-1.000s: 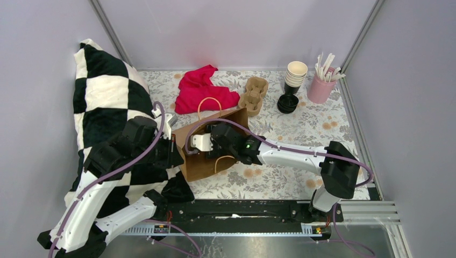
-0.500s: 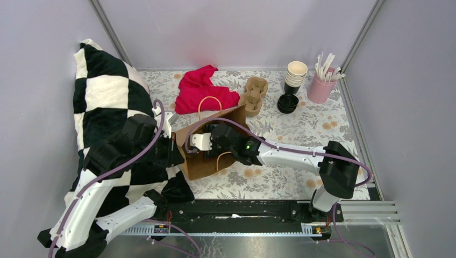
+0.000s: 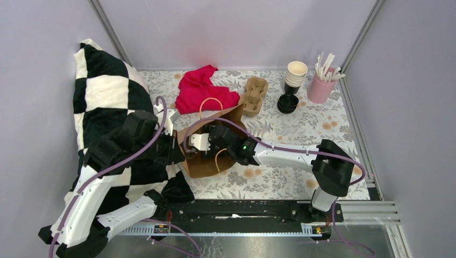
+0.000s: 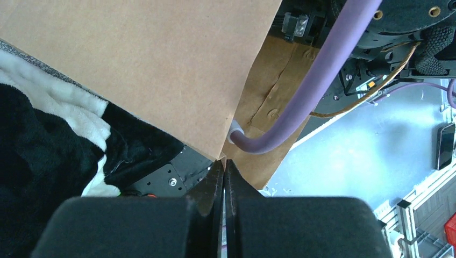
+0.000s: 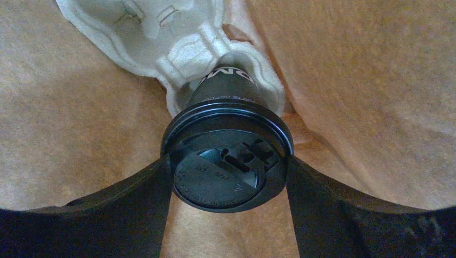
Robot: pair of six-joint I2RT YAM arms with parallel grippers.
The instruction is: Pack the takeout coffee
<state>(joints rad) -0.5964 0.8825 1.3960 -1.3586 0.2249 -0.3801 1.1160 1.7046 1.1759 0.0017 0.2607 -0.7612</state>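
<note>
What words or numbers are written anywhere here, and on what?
White print on the dark paper cup: partly hidden, cannot be read.
Raised lettering on the round black plastic lid: too blurred to read.
No other text is readable.

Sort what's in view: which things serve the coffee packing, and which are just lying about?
In use: coffee, held by right end effector; tray holding it; bag, pinched by left end effector.
Lying about: pillow, red cloth, spare carrier, cup stack, black lids, pink cup of sticks.
</note>
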